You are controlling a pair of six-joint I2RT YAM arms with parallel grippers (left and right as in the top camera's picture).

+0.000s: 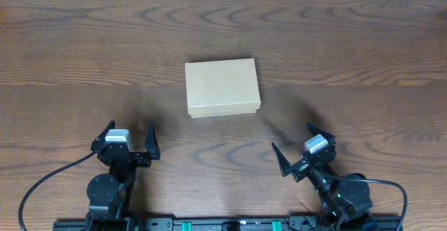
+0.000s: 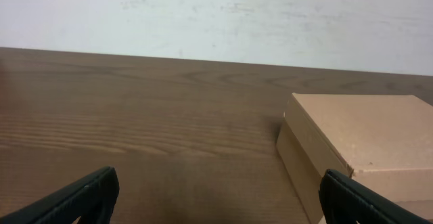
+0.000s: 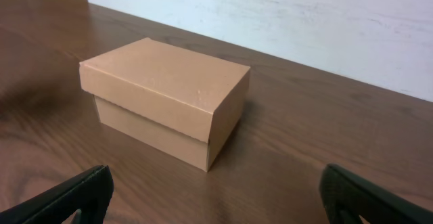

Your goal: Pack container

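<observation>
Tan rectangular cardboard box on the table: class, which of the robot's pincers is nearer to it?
Right, slightly. The right pincer, open, sits below and right of the tan rectangular cardboard box in the overhead view; the left pincer, open, sits farther off, below and left.

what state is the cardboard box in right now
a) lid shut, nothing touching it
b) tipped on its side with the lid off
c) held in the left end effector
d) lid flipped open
A: the container sits flat on the table with its lid folded down over the sides, and the left end effector and right end effector both hang open, apart from it.
</observation>
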